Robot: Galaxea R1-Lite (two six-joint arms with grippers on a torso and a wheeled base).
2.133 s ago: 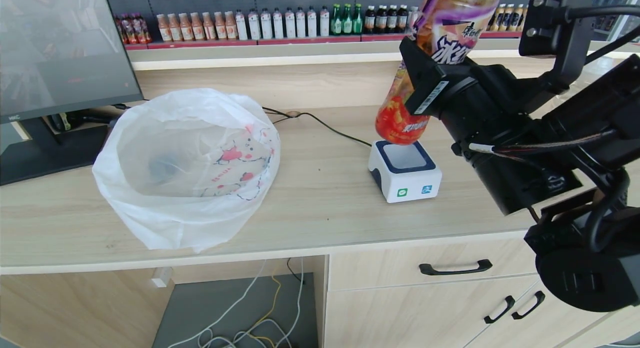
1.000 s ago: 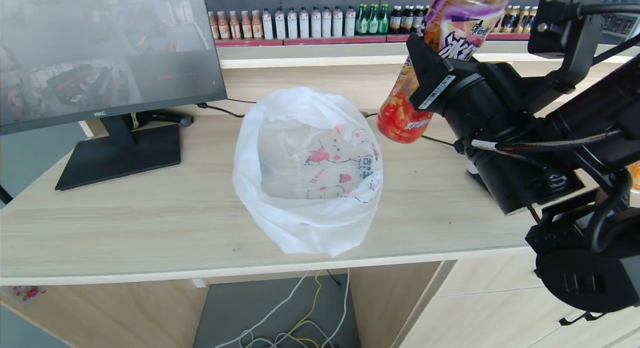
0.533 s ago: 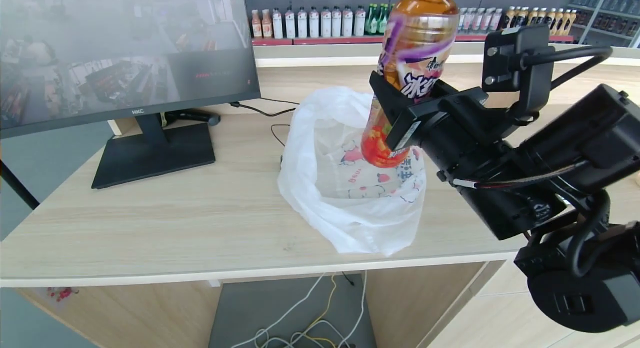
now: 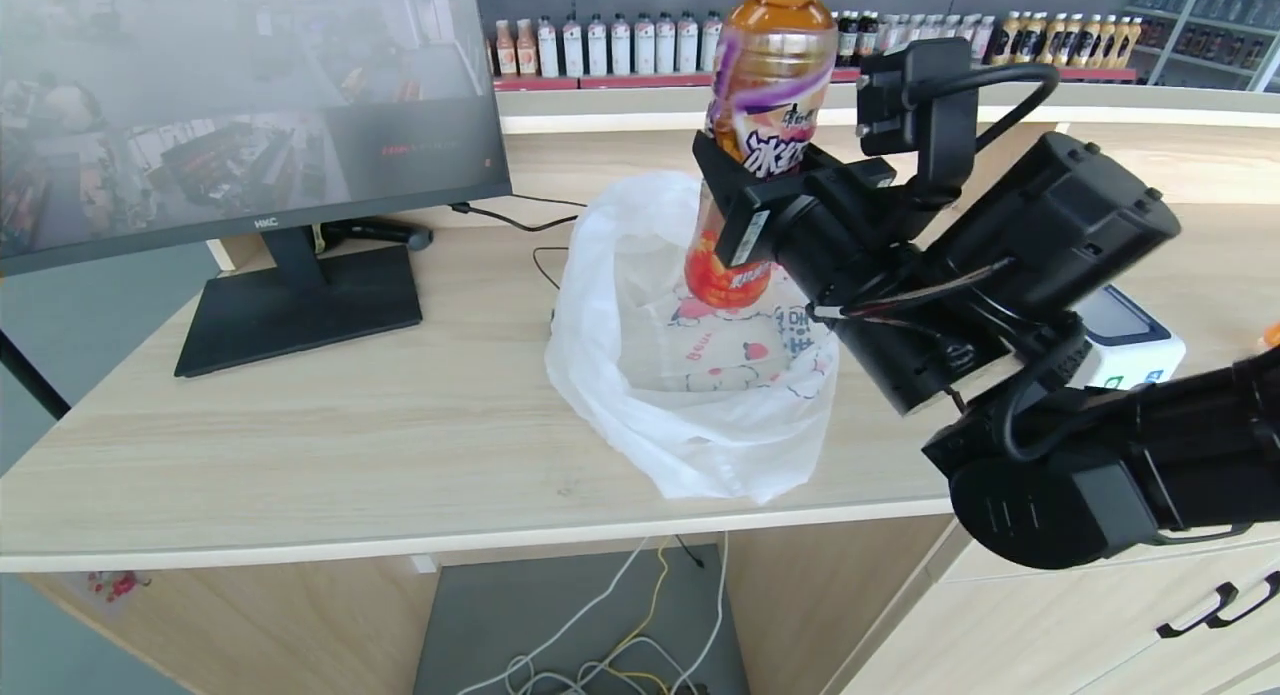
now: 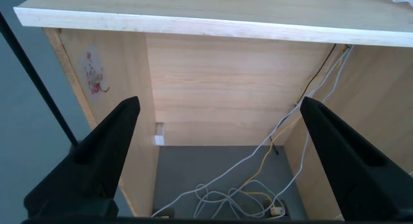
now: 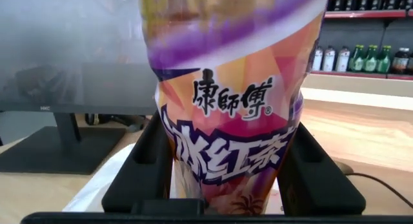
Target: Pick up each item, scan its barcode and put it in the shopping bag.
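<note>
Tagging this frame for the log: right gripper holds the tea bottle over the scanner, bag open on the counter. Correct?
One thing is off. The right gripper holds the tea bottle over the open shopping bag, not over the scanner, which sits farther to the robot's right. The head view shows this. The bag is open on the counter, as you said.

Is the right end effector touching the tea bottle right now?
Touching. Right wrist view: the right end effector clamps the bottle, fingers pressed on both sides.

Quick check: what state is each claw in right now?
Left claw: open, holding nothing.
Right claw: closed on the bottle.
</note>
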